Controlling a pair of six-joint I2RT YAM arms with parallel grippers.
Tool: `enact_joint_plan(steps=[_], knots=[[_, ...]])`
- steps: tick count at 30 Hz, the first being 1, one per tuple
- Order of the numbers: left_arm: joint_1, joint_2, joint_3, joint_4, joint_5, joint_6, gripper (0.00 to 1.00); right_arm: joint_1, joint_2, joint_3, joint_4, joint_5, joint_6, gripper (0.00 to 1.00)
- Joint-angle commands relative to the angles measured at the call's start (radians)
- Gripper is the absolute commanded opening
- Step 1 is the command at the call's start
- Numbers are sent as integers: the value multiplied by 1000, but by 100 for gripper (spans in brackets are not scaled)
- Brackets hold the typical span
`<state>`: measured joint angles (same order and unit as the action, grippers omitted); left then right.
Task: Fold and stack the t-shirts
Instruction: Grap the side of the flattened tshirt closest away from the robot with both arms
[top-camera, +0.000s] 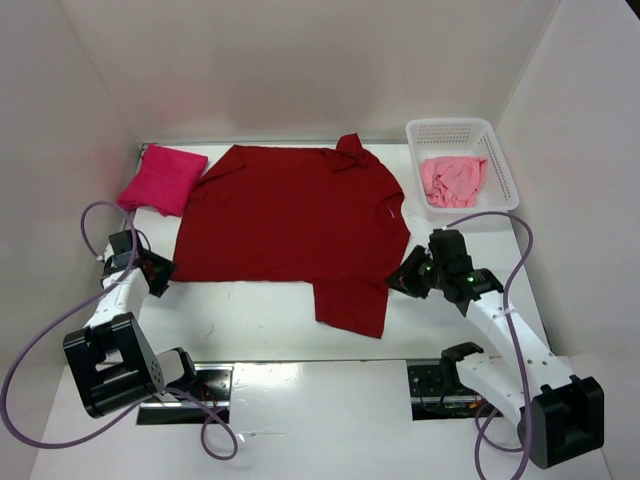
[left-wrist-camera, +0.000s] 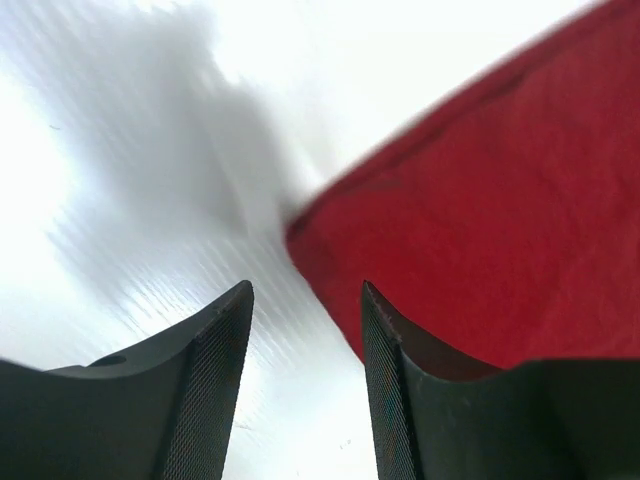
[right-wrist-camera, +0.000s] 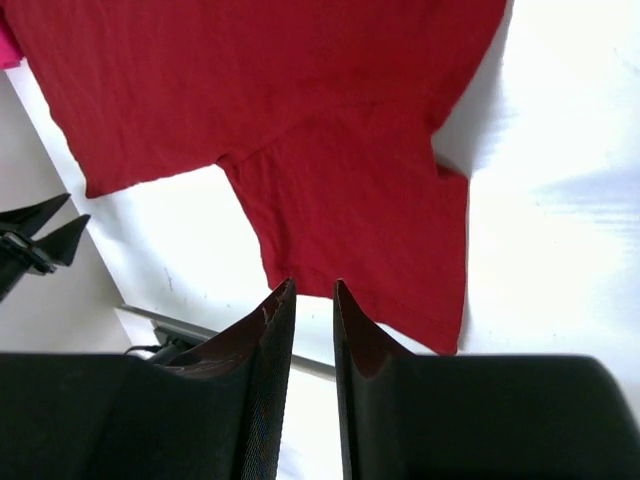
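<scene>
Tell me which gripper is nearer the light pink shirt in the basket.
Right. The right gripper hovers just near-side of the basket holding the light pink shirt; the left gripper is across the table, at the dark red shirt's near-left corner.

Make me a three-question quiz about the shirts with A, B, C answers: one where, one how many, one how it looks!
1. Where is the light pink shirt? A) in the white basket B) on the floor C) on a chair
2. How many shirts are there? A) two B) three C) five
3. The dark red shirt is: A) rolled in a ball B) hanging up C) spread out on the table
Answers: 1 A, it sits crumpled inside the basket. 2 B, the magenta shirt, dark red shirt and light pink shirt. 3 C, it lies open across the table.
</scene>
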<state>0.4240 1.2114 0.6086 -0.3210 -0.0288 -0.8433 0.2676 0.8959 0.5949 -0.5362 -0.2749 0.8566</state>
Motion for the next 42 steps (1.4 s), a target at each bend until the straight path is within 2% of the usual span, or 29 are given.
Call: enact_joint_plan(steps=[1,10,17,21,25,26,29,35,38,42], knots=[[47,3,-33,52,-48,-25,55,15,-51,-14,-18,25,58,27],[71,132,-66,198,26,-63,44,33,-71,-35,-27,72,111,28],[71,61,-84,238,79,-63,44,51,-115,-99,-36,86,166,30],[71,89,-95,249,122,-42,44,79,-137,-109,-67,147,208,30],[71,172,-82,249,147,-42,37,140,-124,-99,-122,224,275,33],[71,172,-82,258,147,-42,33,159,-115,-99,-133,256,295,37],[71,152,-82,287,147,-57,27,257,-89,-89,-180,305,372,38],[71,175,-36,266,173,-40,1,309,-28,-79,-202,307,420,39],[71,134,-36,266,173,-30,0,332,-28,-90,-223,286,493,32],[71,134,-36,257,200,-30,0,332,-78,-168,-223,247,608,32]])
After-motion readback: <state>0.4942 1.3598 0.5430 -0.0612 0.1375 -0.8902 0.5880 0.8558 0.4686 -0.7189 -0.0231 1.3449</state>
